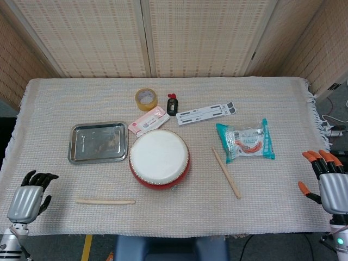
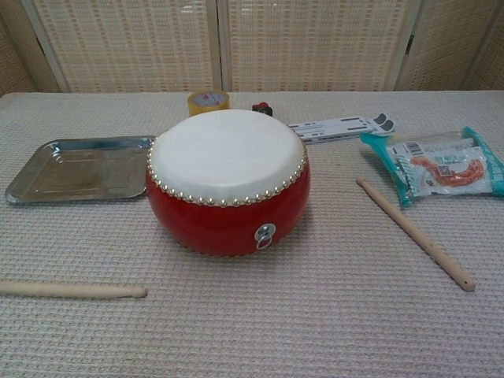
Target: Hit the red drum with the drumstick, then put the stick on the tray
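Note:
The red drum point(image 1: 159, 157) with a white skin stands mid-table, also large in the chest view as the red drum point(image 2: 227, 181). One drumstick point(image 1: 105, 202) lies flat in front of it to the left; a second drumstick point(image 1: 226, 173) lies slanted to its right. The metal tray point(image 1: 98, 142) sits empty left of the drum. My left hand point(image 1: 30, 196) hovers over the table's front left corner, fingers apart, holding nothing. My right hand point(image 1: 329, 182) is off the right edge, fingers spread, empty. Neither hand shows in the chest view.
Behind the drum lie a tape roll point(image 1: 146, 99), a pink packet point(image 1: 147, 120), a small black item point(image 1: 172, 104) and a white strip point(image 1: 206, 113). A teal snack bag point(image 1: 245, 140) rests right of the slanted stick. A woven screen closes the back.

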### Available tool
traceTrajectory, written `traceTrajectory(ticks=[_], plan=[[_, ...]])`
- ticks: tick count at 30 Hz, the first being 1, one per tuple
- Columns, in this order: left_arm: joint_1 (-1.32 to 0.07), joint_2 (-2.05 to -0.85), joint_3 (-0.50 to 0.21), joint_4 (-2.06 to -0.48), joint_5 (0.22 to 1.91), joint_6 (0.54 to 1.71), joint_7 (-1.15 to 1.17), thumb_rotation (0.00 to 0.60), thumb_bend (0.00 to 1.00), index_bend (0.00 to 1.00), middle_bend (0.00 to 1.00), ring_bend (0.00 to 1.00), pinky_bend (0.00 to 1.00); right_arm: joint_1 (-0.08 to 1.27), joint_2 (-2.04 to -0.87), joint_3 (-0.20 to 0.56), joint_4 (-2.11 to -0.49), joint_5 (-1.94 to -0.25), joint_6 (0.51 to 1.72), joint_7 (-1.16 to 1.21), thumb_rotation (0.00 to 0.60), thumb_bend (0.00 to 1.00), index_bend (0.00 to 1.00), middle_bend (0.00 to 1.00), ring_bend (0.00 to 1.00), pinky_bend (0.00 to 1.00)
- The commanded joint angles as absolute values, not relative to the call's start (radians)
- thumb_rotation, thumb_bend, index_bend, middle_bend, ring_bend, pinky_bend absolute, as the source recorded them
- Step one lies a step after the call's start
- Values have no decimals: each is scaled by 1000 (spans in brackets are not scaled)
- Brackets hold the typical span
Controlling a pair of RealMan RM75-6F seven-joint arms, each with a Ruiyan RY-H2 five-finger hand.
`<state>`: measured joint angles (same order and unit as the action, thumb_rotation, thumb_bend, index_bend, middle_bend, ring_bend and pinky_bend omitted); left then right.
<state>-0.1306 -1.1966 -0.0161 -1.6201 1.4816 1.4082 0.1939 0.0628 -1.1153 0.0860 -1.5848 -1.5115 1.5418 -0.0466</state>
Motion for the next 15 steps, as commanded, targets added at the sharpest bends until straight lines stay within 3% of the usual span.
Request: traceTrajectory(ticks=[1, 15], plan=[[-159, -1217, 4, -1620, 1501, 1352, 169, 600, 339, 306, 269, 212, 135, 63, -1116, 86, -1579, -1513, 1541, -41, 600, 237, 179, 167, 78, 146], [-261, -1360, 34, -1579, 1527, 1174, 168, 600, 306, 384, 267, 214, 143, 64, -1122, 91, -1556, -1502, 1535, -18, 600, 237, 179, 167, 78, 146]])
